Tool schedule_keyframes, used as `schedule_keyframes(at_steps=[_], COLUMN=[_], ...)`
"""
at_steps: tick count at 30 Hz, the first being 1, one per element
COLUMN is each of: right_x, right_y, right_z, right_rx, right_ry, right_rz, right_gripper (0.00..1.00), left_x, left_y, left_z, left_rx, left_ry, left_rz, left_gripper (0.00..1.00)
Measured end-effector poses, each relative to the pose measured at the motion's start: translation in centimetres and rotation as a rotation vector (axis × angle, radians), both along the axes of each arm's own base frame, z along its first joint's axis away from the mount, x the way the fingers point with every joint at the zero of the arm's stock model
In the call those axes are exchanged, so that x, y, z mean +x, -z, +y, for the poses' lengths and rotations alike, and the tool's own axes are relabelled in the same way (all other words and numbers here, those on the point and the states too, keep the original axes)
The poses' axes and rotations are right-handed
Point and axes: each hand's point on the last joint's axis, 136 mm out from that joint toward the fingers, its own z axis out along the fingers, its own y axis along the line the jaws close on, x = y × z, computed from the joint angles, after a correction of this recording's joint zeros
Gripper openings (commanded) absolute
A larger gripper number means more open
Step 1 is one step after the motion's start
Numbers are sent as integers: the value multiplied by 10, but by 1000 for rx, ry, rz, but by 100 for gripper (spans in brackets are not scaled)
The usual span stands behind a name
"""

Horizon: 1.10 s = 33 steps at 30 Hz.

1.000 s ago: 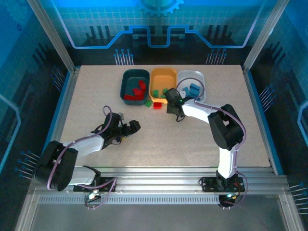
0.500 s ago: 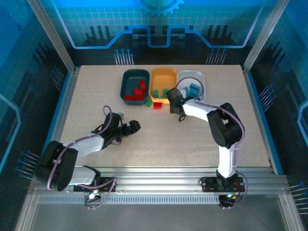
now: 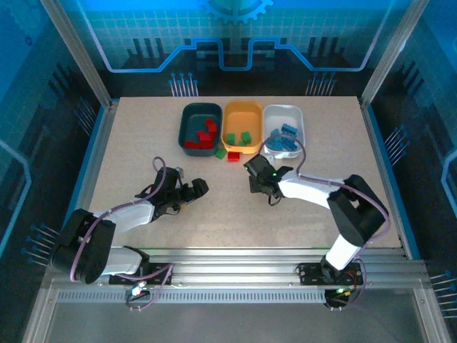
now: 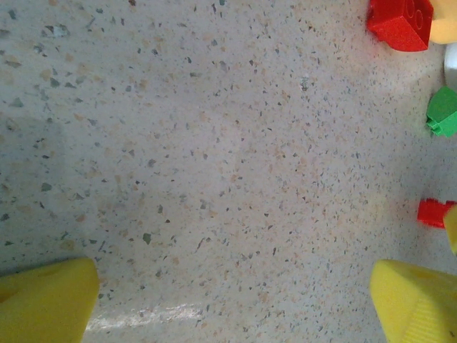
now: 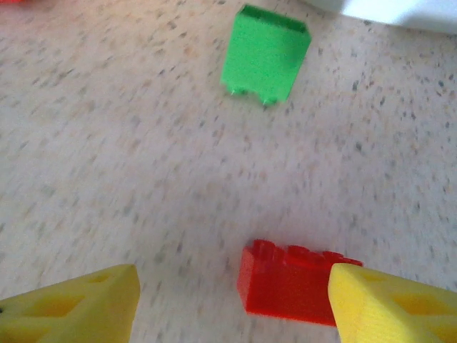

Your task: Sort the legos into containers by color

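Pickup: we judge the right tool (image 5: 234, 280), open and empty beside a red lego (image 5: 285, 286), must centre and close; left tool (image 4: 234, 286) wide open, empty.

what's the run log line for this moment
left gripper: open, empty | right gripper: open, empty | red lego, green lego: loose on table

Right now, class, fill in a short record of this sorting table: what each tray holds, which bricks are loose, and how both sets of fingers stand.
teal tray: red bricks
orange tray: green bricks
white tray: blue bricks
loose on table: green brick, red brick, just in front of the trays
left fingers: open, empty, over bare table
right fingers: open, red brick beside one, not gripped
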Motion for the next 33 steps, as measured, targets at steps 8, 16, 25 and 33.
schedule_keyframes(at_steps=[8,16,25,33], right_x=[10,1,-3,-3], right_y=[-23,21,42,41], right_z=[-31,-27,-30,-29], right_rx=[44,91,113,106], right_ry=[86,98,207,229], right_rz=[-28,127,152,126], right_gripper=[80,82,61,43], left_x=[1,0,0,0], left_y=[0,0,0,0], left_z=[0,-1,-1,-1], left_rx=[3,5,5,5], left_ry=[0,1,1,1], left_rz=[11,15,15,15], left_gripper=[99,99,99,99])
